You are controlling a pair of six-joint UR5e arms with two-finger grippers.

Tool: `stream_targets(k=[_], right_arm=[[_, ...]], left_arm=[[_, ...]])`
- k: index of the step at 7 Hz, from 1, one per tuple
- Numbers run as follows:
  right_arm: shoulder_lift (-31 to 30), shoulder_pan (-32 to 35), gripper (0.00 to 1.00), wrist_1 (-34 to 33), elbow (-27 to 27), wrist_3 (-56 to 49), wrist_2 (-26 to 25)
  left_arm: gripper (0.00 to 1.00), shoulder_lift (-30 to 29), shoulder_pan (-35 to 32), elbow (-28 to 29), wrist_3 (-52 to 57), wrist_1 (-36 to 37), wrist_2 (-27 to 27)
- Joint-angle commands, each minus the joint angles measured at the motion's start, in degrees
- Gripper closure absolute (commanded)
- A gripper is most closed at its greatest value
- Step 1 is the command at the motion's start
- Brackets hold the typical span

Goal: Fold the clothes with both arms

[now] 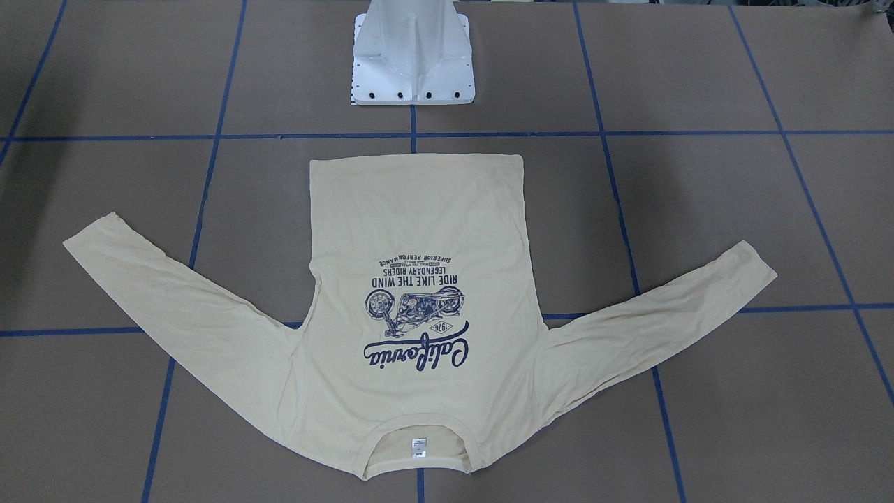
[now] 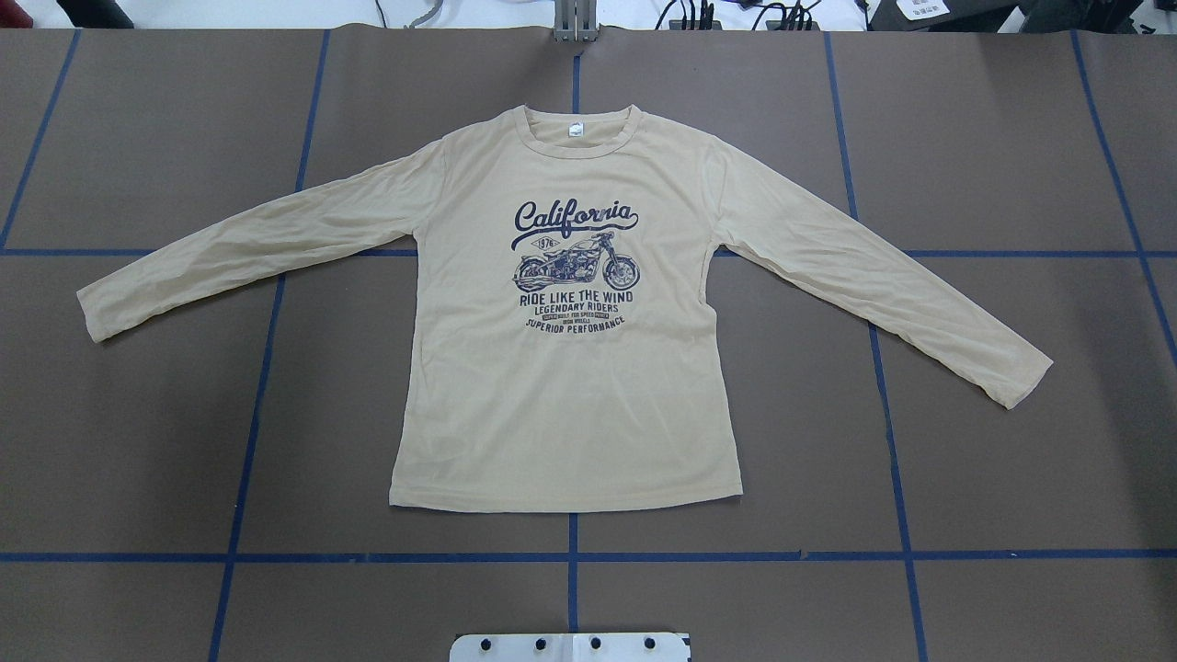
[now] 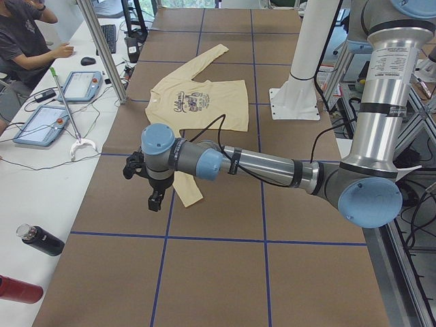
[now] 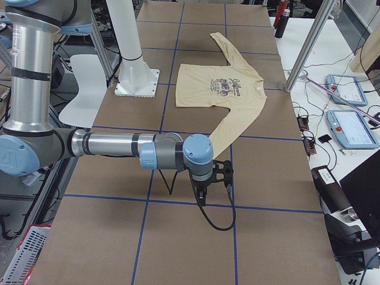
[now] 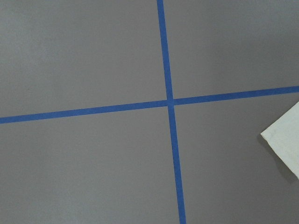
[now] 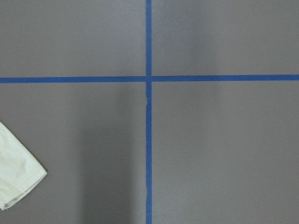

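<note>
The cream-yellow long-sleeved T-shirt lies flat and print-up on the brown table, sleeves spread out, neck label away from the robot; it also shows in the front view. Neither arm shows in the overhead or front view. In the left side view my left gripper hangs above the table beside one sleeve cuff. In the right side view my right gripper hangs beyond the other cuff. I cannot tell whether either is open or shut. Each wrist view shows a cuff corner.
The white pedestal base stands behind the shirt's hem. Blue tape lines grid the table. A side desk holds tablets, and bottles; an operator sits there.
</note>
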Motion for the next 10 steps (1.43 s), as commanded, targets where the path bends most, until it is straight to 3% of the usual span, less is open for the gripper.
stream_targets(k=[1, 2, 3, 5, 6, 7, 10], right_arm=[[3.5, -4.5, 0.00, 2.5, -2.0, 7.0, 4.7], [3.5, -5.3, 0.00, 7.2, -4.2, 7.8, 7.8], [3.9, -8.7, 0.00, 9.9, -5.4, 9.2, 7.2], [4.5, -16.1, 0.00, 17.5, -4.7, 25.5, 2.0], [2.7, -20.9, 0.00, 26.8, -5.0, 33.7, -2.4], [-1.1, -25.2, 0.00, 34.1, -5.0, 34.4, -4.9], [-1.1, -32.5, 0.00, 35.3, -4.4, 42.5, -9.3]], left_arm=[[0.00, -0.4, 3.1, 0.4, -0.7, -11.6, -2.4], [0.00, -0.7, 3.8, 3.7, -3.9, -13.9, -2.4], [0.00, -1.4, 5.0, 5.3, -4.2, -16.0, -2.2], [0.00, -1.5, 6.7, 8.4, -7.9, -20.3, -2.2], [0.00, -1.5, 7.0, 9.0, -11.5, -22.0, -2.1], [0.00, -1.4, 7.1, 10.3, -11.8, -23.8, -2.1], [0.00, -1.4, 7.1, 11.6, -12.1, -26.2, -2.3]])
